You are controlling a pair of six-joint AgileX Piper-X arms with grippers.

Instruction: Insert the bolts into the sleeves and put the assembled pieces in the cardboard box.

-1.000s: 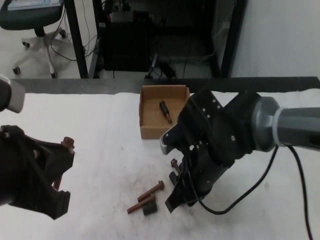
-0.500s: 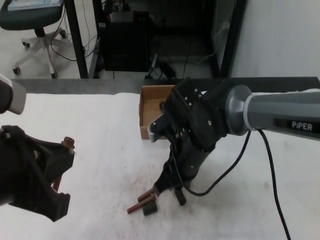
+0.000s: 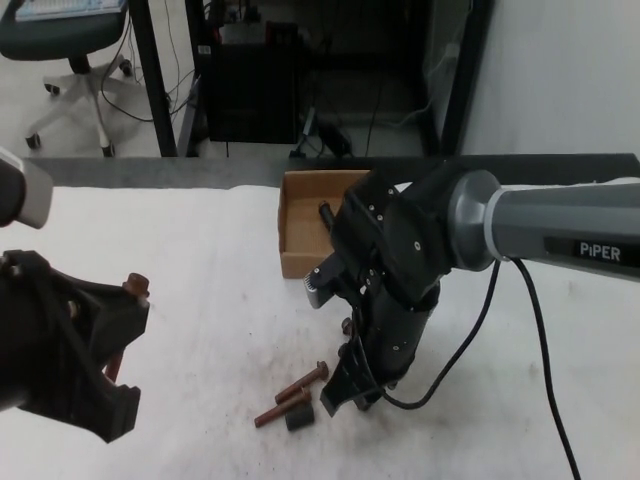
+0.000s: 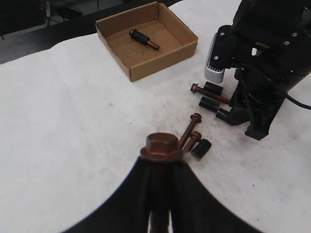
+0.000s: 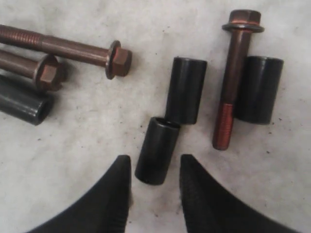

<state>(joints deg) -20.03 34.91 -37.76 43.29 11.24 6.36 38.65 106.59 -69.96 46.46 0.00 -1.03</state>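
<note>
Left end effector [image 4: 161, 166] pinching the shank of a copper-coloured bolt [image 4: 161, 147], held upright, hex head above the fingertips, raised over the white-covered table [image 4: 73, 121] at its near left part. Right end effector [image 5: 155, 162] low over the loose parts mid-table, fingers [image 5: 114, 194] spread, one on each side of the end of a black sleeve [image 5: 156, 150] that lies flat. A small gap shows on both sides, no contact seen. A second sleeve [image 5: 185, 91] touches that sleeve's other end at a corner. Next to the second sleeve a loose bolt [image 5: 235, 77] lies alongside a third sleeve [image 5: 257, 90], touching it. On the other side of the group, two more bolts [image 5: 68, 50] lie side by side with a fourth sleeve [image 5: 22, 104] just beside them. Cardboard box [image 4: 165, 60] sits toward the far edge of the table, apart from the loose parts, with one assembled piece [image 4: 142, 39] lying on its floor.
</note>
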